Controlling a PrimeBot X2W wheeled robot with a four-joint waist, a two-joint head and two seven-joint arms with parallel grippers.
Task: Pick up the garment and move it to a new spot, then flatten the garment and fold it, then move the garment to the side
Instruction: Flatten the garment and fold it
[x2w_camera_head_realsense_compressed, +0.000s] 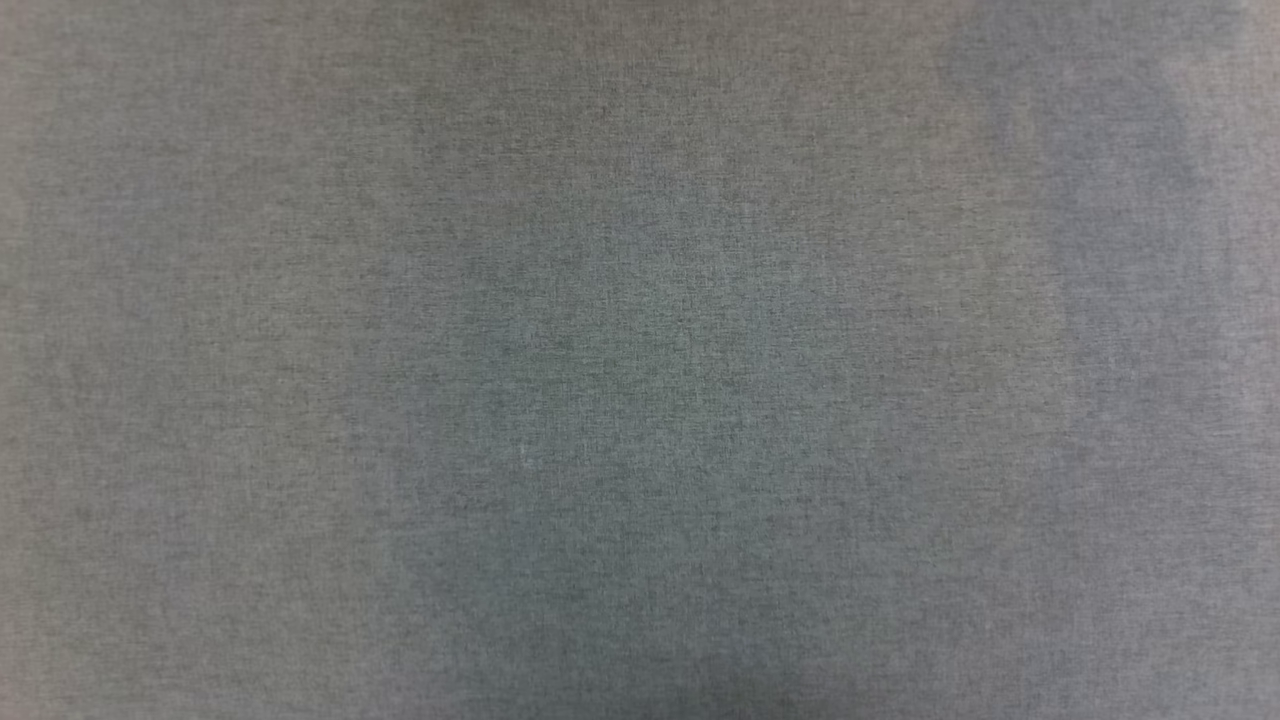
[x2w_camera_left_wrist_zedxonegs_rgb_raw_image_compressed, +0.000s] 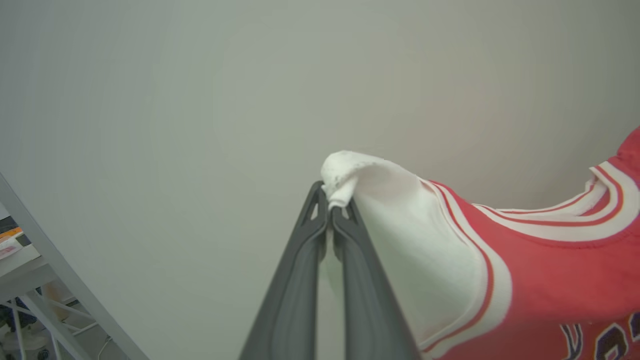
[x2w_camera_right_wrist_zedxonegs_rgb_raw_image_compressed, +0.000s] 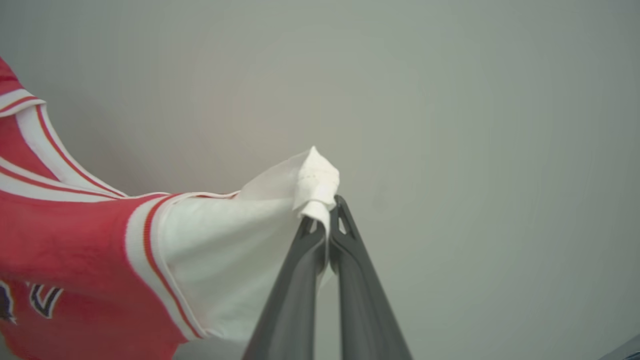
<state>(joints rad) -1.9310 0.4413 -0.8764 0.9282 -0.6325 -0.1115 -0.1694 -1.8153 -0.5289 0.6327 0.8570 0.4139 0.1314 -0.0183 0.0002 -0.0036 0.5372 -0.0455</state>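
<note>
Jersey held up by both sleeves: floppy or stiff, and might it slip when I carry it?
Likely floppy: the jersey sags between the left gripper and right gripper. Probably light, as thin sleeve tips carry it. Slipping seems possible: each shut gripper pinches only a small bunched white corner.

Left gripper (x2w_camera_left_wrist_zedxonegs_rgb_raw_image_compressed: 330, 202) and right gripper (x2w_camera_right_wrist_zedxonegs_rgb_raw_image_compressed: 327, 222) each show two long, smooth dark-grey fingers (x2w_camera_left_wrist_zedxonegs_rgb_raw_image_compressed: 295, 290), tapered, with a triangular cut-out (x2w_camera_left_wrist_zedxonegs_rgb_raw_image_compressed: 314, 210) near the tip.
</note>
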